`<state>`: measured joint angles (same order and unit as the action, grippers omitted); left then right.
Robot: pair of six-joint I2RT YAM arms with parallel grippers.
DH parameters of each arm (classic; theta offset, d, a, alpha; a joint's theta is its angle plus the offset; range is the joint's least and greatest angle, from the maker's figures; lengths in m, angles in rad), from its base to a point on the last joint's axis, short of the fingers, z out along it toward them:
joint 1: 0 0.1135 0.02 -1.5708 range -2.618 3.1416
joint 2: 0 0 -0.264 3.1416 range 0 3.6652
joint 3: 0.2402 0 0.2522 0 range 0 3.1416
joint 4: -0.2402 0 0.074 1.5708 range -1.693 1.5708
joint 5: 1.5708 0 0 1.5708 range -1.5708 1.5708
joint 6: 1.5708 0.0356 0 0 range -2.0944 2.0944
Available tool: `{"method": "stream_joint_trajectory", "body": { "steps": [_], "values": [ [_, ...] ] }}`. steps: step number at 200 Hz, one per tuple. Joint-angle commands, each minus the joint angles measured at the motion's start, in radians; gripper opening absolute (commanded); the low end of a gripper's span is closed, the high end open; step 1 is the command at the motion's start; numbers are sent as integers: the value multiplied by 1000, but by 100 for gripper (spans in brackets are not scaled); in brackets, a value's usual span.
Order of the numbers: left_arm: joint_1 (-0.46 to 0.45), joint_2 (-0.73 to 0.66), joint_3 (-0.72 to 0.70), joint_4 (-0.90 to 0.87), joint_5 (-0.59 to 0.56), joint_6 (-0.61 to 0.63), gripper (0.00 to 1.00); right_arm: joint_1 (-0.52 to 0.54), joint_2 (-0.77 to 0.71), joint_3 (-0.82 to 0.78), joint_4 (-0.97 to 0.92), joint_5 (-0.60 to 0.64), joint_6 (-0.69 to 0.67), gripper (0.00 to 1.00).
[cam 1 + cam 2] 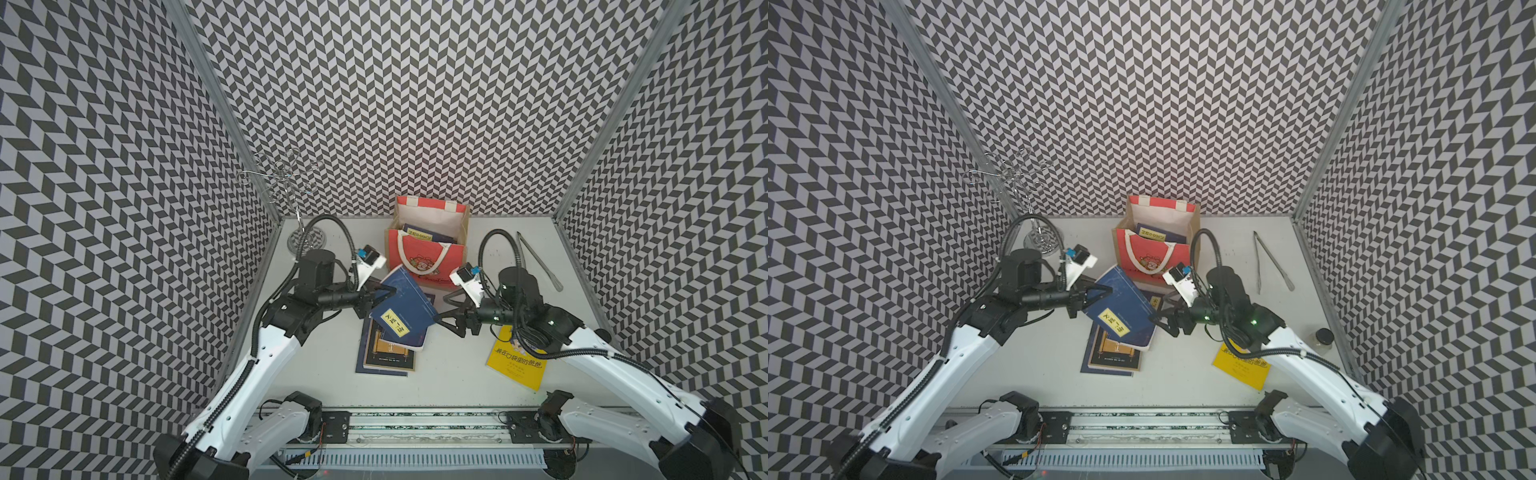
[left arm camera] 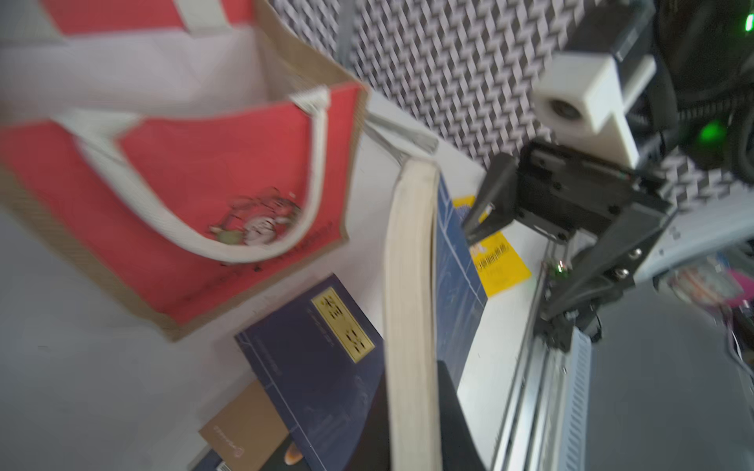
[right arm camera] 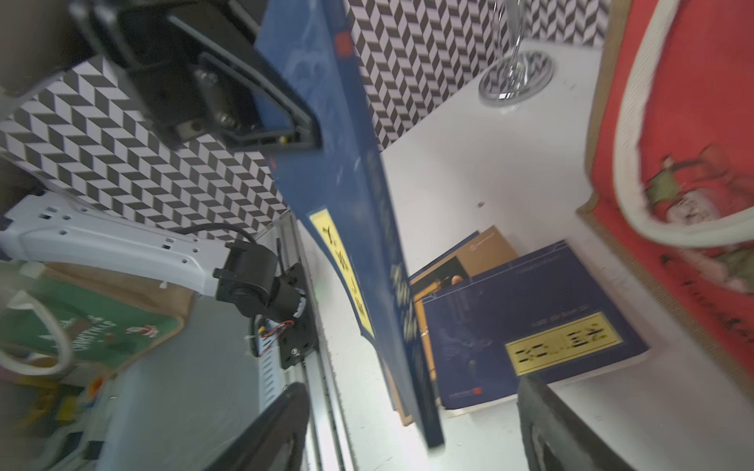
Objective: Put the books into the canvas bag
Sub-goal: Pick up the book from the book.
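Partly, held book (image 1: 405, 307) hides stack (image 1: 388, 360).

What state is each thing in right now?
Left fingers: shut on the navy book.
Right fingers: open, straddling that book's edge.
Navy book: lifted, tilted over the pile.
Bag: upright, open, books inside.
Pile: flat on the table.
Yellow book: flat on the table.
Tongs: lying flat.

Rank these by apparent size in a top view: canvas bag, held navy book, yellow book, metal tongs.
1. canvas bag
2. held navy book
3. yellow book, partly covered, so unsure against the navy one
4. metal tongs, long but thin
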<state>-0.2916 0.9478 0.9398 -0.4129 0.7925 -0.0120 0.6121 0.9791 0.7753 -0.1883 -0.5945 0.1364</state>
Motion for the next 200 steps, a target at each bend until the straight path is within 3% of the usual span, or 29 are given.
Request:
{"method": "stream_joint_trajectory", "body": {
  "steps": [1,9,24,57,73,90,112,200],
  "values": [
    [112,-96,-116,412,220,-288,0,-43,-121,-142,351,-14,116,94],
    [131,-117,-169,561,262,-401,0,-53,-151,-183,426,-19,145,99],
    [135,-133,-240,776,296,-548,0,-56,-164,-228,537,-36,185,99],
    [134,-148,-387,1178,262,-834,0,-57,-91,-259,710,-91,270,99],
    [129,-149,-425,1290,229,-915,0,-57,-41,-249,756,-118,286,99],
    [122,-155,-452,1342,176,-961,0,-52,7,-238,810,-176,291,99],
    [111,-162,-488,1402,113,-1004,0,-15,38,-265,912,-165,312,99],
    [109,-131,-528,1483,44,-1075,0,46,89,-248,968,-136,313,100]
  ]
}}
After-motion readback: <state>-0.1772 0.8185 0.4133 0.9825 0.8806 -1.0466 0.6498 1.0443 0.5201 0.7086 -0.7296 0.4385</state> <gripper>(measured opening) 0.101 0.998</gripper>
